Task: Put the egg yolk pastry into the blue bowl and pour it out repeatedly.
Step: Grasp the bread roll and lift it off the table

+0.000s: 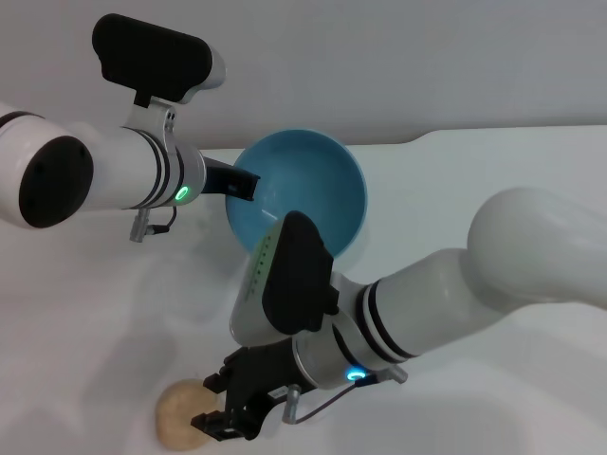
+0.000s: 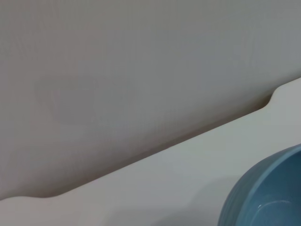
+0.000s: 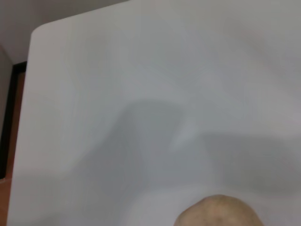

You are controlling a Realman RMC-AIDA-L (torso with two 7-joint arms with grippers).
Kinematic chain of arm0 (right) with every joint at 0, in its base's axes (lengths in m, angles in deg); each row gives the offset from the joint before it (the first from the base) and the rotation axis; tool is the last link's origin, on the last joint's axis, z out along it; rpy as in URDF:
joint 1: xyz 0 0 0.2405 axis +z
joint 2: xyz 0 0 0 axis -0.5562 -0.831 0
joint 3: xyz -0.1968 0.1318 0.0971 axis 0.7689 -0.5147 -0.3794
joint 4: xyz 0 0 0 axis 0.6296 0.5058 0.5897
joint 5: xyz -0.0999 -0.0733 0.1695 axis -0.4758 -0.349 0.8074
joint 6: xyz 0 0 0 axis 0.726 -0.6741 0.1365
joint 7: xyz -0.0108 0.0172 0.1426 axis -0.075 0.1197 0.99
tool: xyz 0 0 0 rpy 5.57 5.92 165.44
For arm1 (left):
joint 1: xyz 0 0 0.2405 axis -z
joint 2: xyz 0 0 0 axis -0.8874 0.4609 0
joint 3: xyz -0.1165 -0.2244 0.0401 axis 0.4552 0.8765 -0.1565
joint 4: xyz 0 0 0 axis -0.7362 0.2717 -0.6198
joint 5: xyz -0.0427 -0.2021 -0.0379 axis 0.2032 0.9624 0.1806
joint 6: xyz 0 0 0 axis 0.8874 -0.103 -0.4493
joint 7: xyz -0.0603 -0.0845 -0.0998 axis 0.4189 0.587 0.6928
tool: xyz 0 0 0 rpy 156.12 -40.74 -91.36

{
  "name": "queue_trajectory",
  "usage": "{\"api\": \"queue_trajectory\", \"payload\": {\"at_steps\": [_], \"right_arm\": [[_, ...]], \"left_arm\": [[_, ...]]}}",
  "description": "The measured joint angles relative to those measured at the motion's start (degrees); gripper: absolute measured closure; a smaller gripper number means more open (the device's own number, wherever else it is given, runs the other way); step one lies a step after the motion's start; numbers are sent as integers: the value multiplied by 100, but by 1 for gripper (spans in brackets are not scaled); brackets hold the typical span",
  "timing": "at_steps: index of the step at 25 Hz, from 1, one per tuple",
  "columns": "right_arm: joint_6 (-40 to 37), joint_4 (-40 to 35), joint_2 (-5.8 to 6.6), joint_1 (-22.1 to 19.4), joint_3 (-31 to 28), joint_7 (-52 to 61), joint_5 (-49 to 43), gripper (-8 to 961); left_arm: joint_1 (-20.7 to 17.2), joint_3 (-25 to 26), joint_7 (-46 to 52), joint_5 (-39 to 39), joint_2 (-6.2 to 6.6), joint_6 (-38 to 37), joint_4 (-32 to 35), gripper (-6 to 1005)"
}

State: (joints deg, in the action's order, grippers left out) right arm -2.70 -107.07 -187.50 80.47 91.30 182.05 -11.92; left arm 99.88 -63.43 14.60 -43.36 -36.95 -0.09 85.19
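The blue bowl (image 1: pixel 302 194) is held up off the white table and tilted, with its empty inside facing me. My left gripper (image 1: pixel 237 180) is shut on its left rim. Part of the bowl also shows in the left wrist view (image 2: pixel 268 195). The egg yolk pastry (image 1: pixel 180 413), a small tan ball, lies on the table at the near left. My right gripper (image 1: pixel 220 402) is low over the table, open, with its black fingertips at the pastry's right side. The pastry's top also shows in the right wrist view (image 3: pixel 218 213).
The white table (image 1: pixel 85 322) has its far edge with a notch (image 2: pixel 273 96) behind the bowl, against a grey wall. The table's side edge (image 3: pixel 28 94) and a strip of floor show in the right wrist view.
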Motion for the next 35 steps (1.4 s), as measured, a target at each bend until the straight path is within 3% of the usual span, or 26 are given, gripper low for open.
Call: {"api": "queue_trajectory", "payload": {"at_steps": [15,35], "right_arm": [[922,152,0,-69,755,-148,705,548],[946,473,0,-36,927,-688,1679,586]], "left_arm": [[13,0,-1,9,-9,2,-1,993],[38,0,-1,14,-18,-1,6,993]]}}
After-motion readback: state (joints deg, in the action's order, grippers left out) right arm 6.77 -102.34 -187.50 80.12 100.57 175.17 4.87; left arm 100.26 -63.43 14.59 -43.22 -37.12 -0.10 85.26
